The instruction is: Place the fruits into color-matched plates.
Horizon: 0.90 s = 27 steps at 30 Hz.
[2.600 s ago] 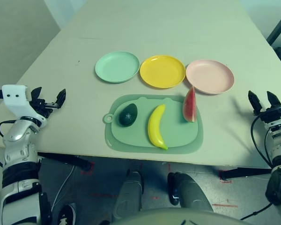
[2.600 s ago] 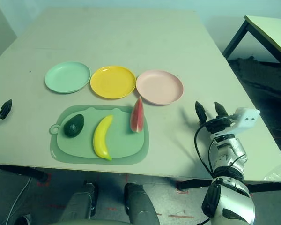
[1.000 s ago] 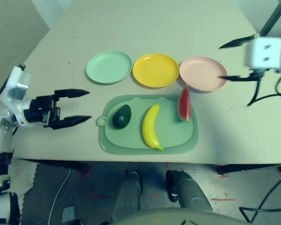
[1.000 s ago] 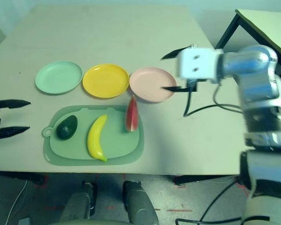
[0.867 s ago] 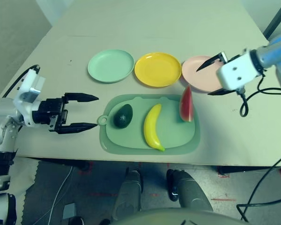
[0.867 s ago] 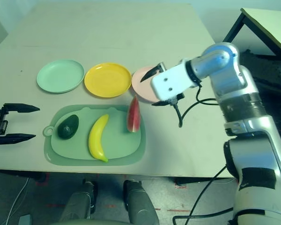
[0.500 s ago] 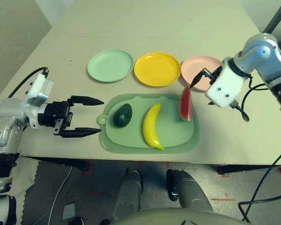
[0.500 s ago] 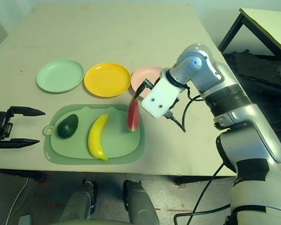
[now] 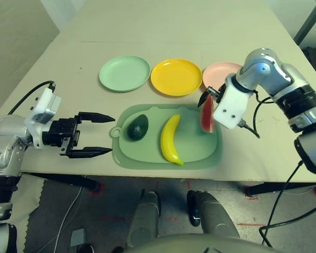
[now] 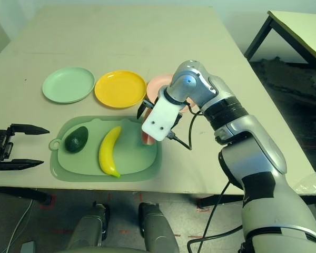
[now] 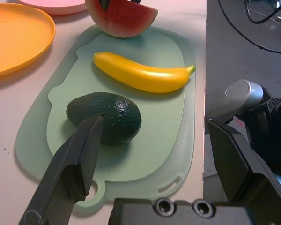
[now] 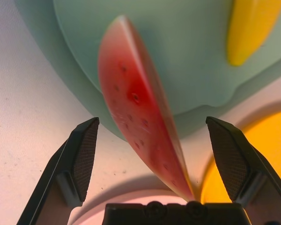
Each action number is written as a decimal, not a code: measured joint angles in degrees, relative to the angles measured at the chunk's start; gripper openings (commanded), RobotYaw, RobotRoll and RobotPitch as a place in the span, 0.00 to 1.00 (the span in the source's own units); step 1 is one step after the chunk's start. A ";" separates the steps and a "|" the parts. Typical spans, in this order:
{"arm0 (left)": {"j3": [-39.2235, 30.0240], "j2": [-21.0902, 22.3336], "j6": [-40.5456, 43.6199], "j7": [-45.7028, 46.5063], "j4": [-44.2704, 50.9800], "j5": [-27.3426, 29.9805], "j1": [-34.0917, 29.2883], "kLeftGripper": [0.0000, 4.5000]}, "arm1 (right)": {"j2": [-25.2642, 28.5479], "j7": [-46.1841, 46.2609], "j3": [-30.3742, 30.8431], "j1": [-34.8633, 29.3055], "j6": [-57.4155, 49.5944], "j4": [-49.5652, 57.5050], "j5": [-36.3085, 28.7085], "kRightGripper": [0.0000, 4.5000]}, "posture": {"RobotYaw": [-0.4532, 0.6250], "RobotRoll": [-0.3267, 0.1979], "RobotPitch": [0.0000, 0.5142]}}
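Note:
On the green mat [image 9: 195,150] lie a dark green avocado [image 9: 137,127], a yellow banana [image 9: 170,139] and a red watermelon wedge [image 9: 206,115] standing on its rind. Behind the mat sit the mint green plate [image 9: 124,73], the yellow plate [image 9: 177,77] and the pink plate [image 9: 221,73], partly covered by my right arm. My right gripper [image 12: 151,123] is open, with one finger on each side of the watermelon [image 12: 140,131] and not touching it. Left of the mat, my left gripper [image 9: 112,133] hovers open and points at the avocado [image 11: 105,117].
The mat's handle hole [image 9: 115,133] faces my left gripper. A black cable [image 9: 253,113] hangs off my right wrist above the table to the right of the mat. The table's near edge [image 9: 163,176] runs just below the mat. A second table [image 10: 300,26] stands far right.
My right gripper has swung down and left from over the pink plate until it straddles the watermelon. The left gripper has crept slightly toward the mat, still open.

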<state>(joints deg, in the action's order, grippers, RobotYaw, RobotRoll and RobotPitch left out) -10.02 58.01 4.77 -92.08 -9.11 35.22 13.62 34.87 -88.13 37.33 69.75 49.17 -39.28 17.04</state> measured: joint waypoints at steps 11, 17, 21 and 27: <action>-0.45 0.02 0.42 0.18 1.75 -0.02 -0.57 1.00 | -2.80 6.12 2.05 0.19 4.35 -7.04 7.88 0.93 | 0.46 0.62 0.42; -0.60 0.01 1.19 0.89 3.10 -0.01 -0.79 1.00 | -3.24 8.43 2.05 0.74 4.11 -9.35 10.36 0.50 | 0.46 0.62 0.41; -0.68 0.01 1.46 1.07 3.25 -0.03 -0.72 1.00 | -3.20 8.71 2.02 1.10 4.22 -9.95 10.56 0.47 | 0.45 0.62 0.41; -0.67 0.01 1.46 1.07 3.14 -1.21 0.16 1.00 | -3.08 6.12 1.96 1.53 3.71 -10.07 8.83 0.47 | 0.44 0.62 0.40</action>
<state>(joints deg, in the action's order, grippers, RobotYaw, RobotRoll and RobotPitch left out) -10.69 58.02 6.23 -91.01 -5.97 34.01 13.78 31.80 -82.01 39.29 71.28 52.87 -49.35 25.87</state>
